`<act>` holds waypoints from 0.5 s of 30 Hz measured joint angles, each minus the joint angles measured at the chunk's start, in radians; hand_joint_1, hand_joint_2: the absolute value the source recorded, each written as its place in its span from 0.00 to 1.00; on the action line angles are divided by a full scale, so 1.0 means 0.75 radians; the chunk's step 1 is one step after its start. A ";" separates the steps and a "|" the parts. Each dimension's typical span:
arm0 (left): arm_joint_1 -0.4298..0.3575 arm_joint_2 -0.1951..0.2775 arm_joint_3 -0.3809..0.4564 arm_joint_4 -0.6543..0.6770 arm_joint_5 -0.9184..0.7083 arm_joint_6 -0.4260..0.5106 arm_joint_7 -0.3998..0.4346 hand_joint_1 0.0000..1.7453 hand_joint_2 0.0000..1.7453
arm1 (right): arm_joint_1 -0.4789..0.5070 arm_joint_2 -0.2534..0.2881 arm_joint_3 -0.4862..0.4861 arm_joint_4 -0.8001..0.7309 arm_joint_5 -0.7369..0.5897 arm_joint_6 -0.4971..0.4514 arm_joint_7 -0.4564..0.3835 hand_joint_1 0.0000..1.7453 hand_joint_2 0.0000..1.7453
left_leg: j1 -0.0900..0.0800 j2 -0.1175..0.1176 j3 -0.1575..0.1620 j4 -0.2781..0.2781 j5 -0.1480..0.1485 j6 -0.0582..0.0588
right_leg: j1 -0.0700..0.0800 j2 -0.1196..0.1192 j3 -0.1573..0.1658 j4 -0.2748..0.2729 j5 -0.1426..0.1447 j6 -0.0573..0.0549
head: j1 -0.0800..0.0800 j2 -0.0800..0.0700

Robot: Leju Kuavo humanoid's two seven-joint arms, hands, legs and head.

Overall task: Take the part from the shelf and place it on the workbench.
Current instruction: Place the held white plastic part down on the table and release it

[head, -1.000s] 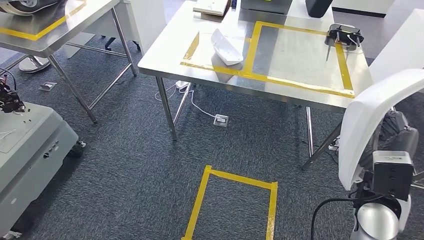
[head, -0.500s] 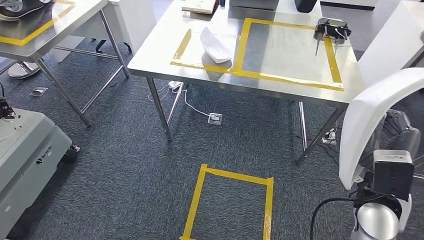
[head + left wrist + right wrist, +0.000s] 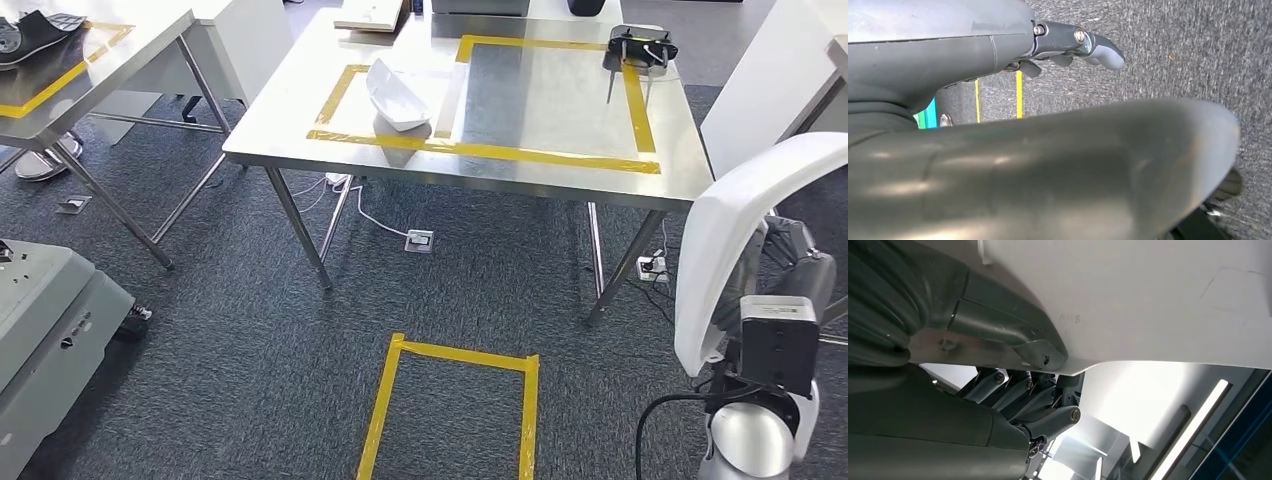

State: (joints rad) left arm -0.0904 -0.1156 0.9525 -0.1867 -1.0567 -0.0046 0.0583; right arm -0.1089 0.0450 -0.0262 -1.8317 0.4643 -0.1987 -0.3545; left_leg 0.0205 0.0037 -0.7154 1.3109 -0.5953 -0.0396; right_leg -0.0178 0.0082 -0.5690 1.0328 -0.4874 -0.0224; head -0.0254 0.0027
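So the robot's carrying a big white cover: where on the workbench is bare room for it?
The large yellow-taped rectangle on the workbench is mostly bare steel, room for the white cover; only a black fixture sits at its far right corner. The smaller taped box beside it holds a white part, and the far edge is crowded.

silver arm (image 3: 752, 440) | black cable (image 3: 650, 425) | grey ribbed cover (image 3: 998, 175) | dark fingers (image 3: 1013, 395), silver screws

white part (image 3: 397, 94) on workbench (image 3: 300, 150), black part (image 3: 640, 46) far right
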 joint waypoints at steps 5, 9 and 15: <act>0.000 0.003 0.000 0.000 0.000 -0.001 -0.004 0.00 0.00 | -0.004 0.004 0.002 0.003 0.002 0.000 0.000 1.00 1.00 | -0.024 -0.005 0.135 -0.350 0.195 0.040 | 0.011 0.008 0.034 0.000 -0.035 0.017 | 0.001 0.000; 0.000 0.002 0.000 0.000 0.000 -0.002 -0.009 0.00 0.00 | -0.010 0.007 0.004 0.007 0.006 0.000 0.001 1.00 1.00 | -0.020 -0.004 0.153 -0.374 0.188 0.063 | 0.010 0.006 0.036 0.010 -0.053 0.048 | 0.002 0.000; 0.000 0.000 0.000 0.000 0.000 -0.005 -0.012 0.00 0.00 | -0.021 0.007 0.006 0.024 0.008 0.000 0.004 1.00 1.00 | -0.016 -0.003 0.192 -0.383 0.158 0.083 | 0.006 -0.003 -0.200 0.368 -0.138 0.067 | 0.006 0.000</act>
State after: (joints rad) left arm -0.0905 -0.1154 0.9525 -0.1865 -1.0567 -0.0080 0.0496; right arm -0.1249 0.0504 -0.0217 -1.8134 0.4700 -0.1987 -0.3517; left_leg 0.0085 0.0015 -0.5716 1.0236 -0.4767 0.0227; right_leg -0.0135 0.0057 -0.7187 1.3088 -0.5906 0.0281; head -0.0205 0.0027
